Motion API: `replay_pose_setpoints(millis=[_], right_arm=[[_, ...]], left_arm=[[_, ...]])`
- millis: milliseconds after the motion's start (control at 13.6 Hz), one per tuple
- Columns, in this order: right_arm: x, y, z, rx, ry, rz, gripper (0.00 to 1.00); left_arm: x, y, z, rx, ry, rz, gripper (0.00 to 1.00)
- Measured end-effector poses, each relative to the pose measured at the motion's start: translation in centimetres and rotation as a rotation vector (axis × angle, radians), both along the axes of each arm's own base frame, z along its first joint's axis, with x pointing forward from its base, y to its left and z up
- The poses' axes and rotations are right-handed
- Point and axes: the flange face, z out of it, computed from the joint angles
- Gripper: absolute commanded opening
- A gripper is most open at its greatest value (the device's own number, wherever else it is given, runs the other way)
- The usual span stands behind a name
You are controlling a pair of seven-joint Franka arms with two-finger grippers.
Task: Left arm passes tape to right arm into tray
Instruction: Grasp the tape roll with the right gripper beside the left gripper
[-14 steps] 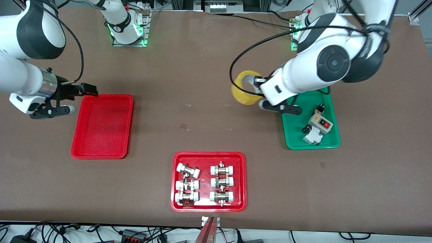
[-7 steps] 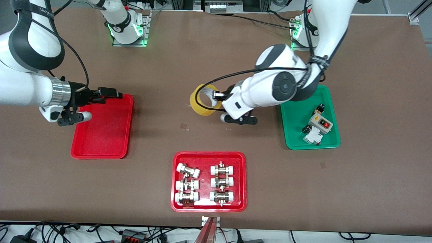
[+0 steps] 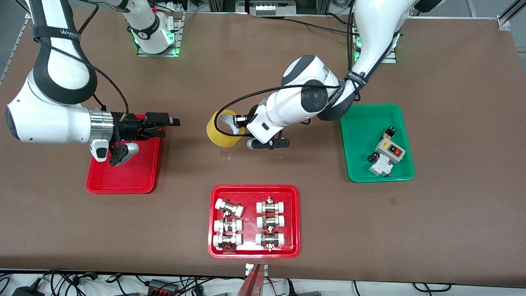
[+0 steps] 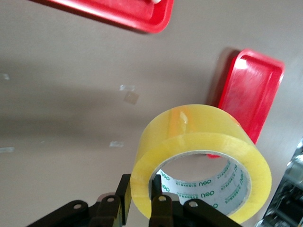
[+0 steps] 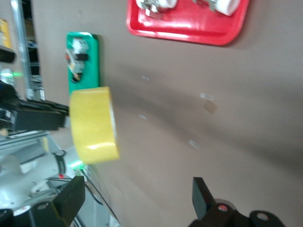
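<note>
The yellowish tape (image 3: 221, 132) hangs in the air over the bare table middle, held upright by its wall. My left gripper (image 3: 238, 123) is shut on it, one finger inside the pale core and one outside, as the left wrist view shows around the tape (image 4: 199, 137) and the left gripper (image 4: 140, 189). My right gripper (image 3: 167, 124) is open and empty, over the plain red tray's (image 3: 123, 181) edge, pointing at the tape with a gap between. In the right wrist view the tape (image 5: 92, 124) floats ahead of the open right gripper (image 5: 137, 191).
A red tray with white-capped metal fittings (image 3: 254, 190) lies nearer the front camera, mid-table. A green tray (image 3: 361, 123) with a switch box and small parts lies toward the left arm's end. Small tape scraps (image 3: 224, 154) dot the table under the roll.
My left arm has carried the tape from beside the green tray toward the right arm's end. My right gripper has moved across the plain red tray toward the tape.
</note>
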Motion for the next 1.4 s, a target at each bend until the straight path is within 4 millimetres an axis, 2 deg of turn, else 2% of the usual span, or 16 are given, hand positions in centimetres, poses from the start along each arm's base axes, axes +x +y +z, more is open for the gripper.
replay_pose_setpoints(millis=[295, 442, 663, 1031, 1399], right_arm=[[-0.1, 2.9, -1.2, 0.020, -0.030, 0.044, 1.00], [0.0, 3.6, -1.8, 0.064, -0.047, 0.063, 1.00], [0.3, 3.9, -2.8, 0.113, -0.061, 0.065, 1.00], [0.5, 4.6, -3.7, 0.124, -0.094, 0.086, 1.00], [0.6, 4.7, -3.6, 0.146, -0.110, 0.091, 1.00]], left_arm=[[-0.3, -1.5, -0.6, -0.026, -0.013, 0.064, 0.01], [-0.2, -2.0, -0.5, -0.035, -0.007, 0.083, 0.01], [-0.1, -2.9, -0.7, -0.046, 0.003, 0.095, 0.01], [0.0, -3.2, -1.2, -0.046, 0.018, 0.110, 0.01], [0.1, -3.4, -1.4, -0.049, 0.021, 0.115, 0.01]])
